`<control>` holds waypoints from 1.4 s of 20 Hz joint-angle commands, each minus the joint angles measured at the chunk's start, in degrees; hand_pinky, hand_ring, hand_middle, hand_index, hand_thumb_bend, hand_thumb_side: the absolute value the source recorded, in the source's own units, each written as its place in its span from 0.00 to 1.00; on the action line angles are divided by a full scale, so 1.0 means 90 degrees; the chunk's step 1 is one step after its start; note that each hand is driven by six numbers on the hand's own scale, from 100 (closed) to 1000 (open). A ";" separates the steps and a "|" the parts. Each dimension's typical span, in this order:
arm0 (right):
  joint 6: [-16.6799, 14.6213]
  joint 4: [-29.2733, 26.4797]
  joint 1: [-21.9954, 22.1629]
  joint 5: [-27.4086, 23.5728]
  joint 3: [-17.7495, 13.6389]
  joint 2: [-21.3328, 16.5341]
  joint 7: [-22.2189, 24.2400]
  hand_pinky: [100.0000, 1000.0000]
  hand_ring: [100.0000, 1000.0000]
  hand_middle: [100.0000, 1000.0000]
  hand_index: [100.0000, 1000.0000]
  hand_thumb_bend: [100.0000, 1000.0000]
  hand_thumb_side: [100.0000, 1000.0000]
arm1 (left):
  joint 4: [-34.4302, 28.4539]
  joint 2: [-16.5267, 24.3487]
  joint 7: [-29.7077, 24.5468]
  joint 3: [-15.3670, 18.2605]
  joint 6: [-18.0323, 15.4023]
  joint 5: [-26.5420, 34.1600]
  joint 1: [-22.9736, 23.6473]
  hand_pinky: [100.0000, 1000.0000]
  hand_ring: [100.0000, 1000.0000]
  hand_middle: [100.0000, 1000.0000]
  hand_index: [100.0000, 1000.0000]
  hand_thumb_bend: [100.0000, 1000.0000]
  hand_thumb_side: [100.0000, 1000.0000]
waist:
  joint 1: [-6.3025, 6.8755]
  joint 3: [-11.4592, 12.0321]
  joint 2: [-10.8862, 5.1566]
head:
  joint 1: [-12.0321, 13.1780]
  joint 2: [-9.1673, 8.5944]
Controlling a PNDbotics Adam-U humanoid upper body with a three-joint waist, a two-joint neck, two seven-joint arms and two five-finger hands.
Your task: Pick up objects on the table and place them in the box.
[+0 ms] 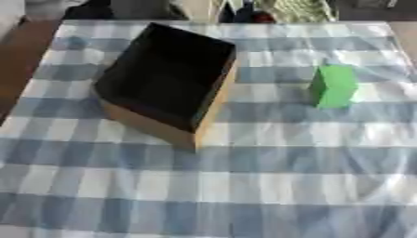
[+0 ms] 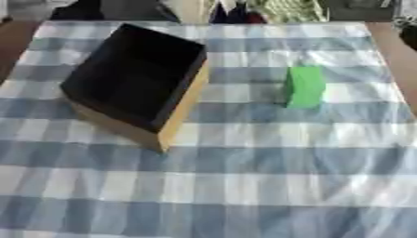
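I see both eye views soft and blurred throughout; daylight is even, glaring off the blue-and-white checked cloth (image 1: 244,186), and the open tan cardboard box (image 1: 167,81) reads black inside.

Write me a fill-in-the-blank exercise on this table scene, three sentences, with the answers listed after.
1. The block standing on the checked cloth is coloured ____.
2. The block stands to the robot's ____ of the box.
3. The box has tan outer walls, and its inside looks ____.

Missing words: green; right; black
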 commanded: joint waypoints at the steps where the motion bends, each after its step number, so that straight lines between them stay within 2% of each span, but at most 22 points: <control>1: 0.0031 -0.0096 -0.0055 0.0022 -0.0034 -0.0238 0.0030 0.86 0.78 0.71 0.82 0.00 0.20 | -0.0091 0.0154 0.0024 0.0065 0.0000 -0.0048 -0.0036 0.61 0.69 0.57 0.73 0.16 0.39 | -0.0004 -0.0001 -0.0135 | 0.0006 -0.0013; 2: 0.0090 -0.0096 -0.0080 0.0028 -0.0008 -0.0328 0.0066 0.86 0.78 0.71 0.82 0.00 0.20 | -0.0091 0.0156 0.0022 0.0063 0.0002 -0.0047 -0.0036 0.61 0.69 0.57 0.73 0.16 0.39 | -0.0001 -0.0004 -0.0135 | 0.0003 -0.0012; 3: 0.0161 -0.0096 -0.0116 0.0042 0.0030 -0.0457 0.0122 0.86 0.78 0.71 0.82 0.00 0.15 | -0.0091 0.0161 0.0019 0.0059 0.0004 -0.0046 -0.0037 0.61 0.69 0.57 0.73 0.16 0.39 | -0.0002 -0.0008 -0.0139 | -0.0005 -0.0007; 4: 0.0258 -0.0096 -0.0166 0.0063 0.0075 -0.0607 0.0202 0.87 0.78 0.71 0.82 0.00 0.14 | -0.0091 0.0164 0.0014 0.0055 0.0006 -0.0044 -0.0037 0.61 0.69 0.57 0.73 0.16 0.39 | -0.0002 -0.0011 -0.0145 | -0.0013 -0.0002; 5: 0.0376 -0.0096 -0.0219 0.0099 0.0130 -0.0791 0.0311 0.87 0.79 0.72 0.82 0.00 0.07 | -0.0091 0.0170 0.0008 0.0050 0.0009 -0.0044 -0.0037 0.61 0.69 0.57 0.73 0.16 0.39 | -0.0007 -0.0012 -0.0153 | -0.0023 0.0001; 8: 0.0849 -0.0096 -0.0428 0.0276 0.0332 -0.1388 0.0868 0.88 0.81 0.73 0.83 0.00 0.00 | -0.0091 0.0186 -0.0013 0.0033 0.0017 -0.0041 -0.0032 0.61 0.69 0.57 0.73 0.16 0.39 | -0.0020 -0.0005 -0.0185 | -0.0052 0.0018; 14: 0.1558 -0.0096 -0.0759 0.0672 0.0857 -0.2361 0.2372 0.90 0.84 0.77 0.85 0.00 0.00 | -0.0091 0.0235 -0.0067 -0.0009 0.0023 -0.0037 -0.0045 0.61 0.69 0.57 0.73 0.16 0.39 | -0.0065 0.0022 -0.0242 | -0.0103 0.0024; 18: 0.1846 -0.0096 -0.0755 0.0921 0.1161 -0.2885 0.3170 0.91 0.88 0.79 0.87 0.00 0.00 | -0.0091 0.0290 -0.0098 -0.0034 0.0031 -0.0040 -0.0041 0.61 0.69 0.57 0.73 0.16 0.39 | -0.0115 0.0046 -0.0269 | -0.0099 0.0046; 20: 0.1908 -0.0096 -0.0763 0.1018 0.1274 -0.3060 0.3466 0.91 0.89 0.81 0.89 0.00 0.07 | -0.0091 0.0304 -0.0110 -0.0048 0.0036 -0.0035 -0.0043 0.61 0.69 0.57 0.73 0.16 0.39 | -0.0144 0.0050 -0.0277 | -0.0104 0.0047; 23: 0.1877 -0.0090 -0.0785 0.1156 0.1440 -0.3237 0.3900 0.93 0.93 0.84 0.92 0.00 0.22 | -0.0091 0.0332 -0.0139 -0.0074 0.0037 -0.0032 -0.0054 0.61 0.69 0.57 0.73 0.15 0.39 | -0.0176 0.0054 -0.0289 | -0.0111 0.0043; 28: 0.1560 0.0027 -0.0924 0.1407 0.1654 -0.3345 0.4725 0.95 0.95 0.86 0.94 0.00 0.30 | -0.0091 0.0367 -0.0168 -0.0098 0.0043 -0.0030 -0.0058 0.61 0.69 0.57 0.73 0.15 0.39 | -0.0212 0.0069 -0.0302 | -0.0136 0.0034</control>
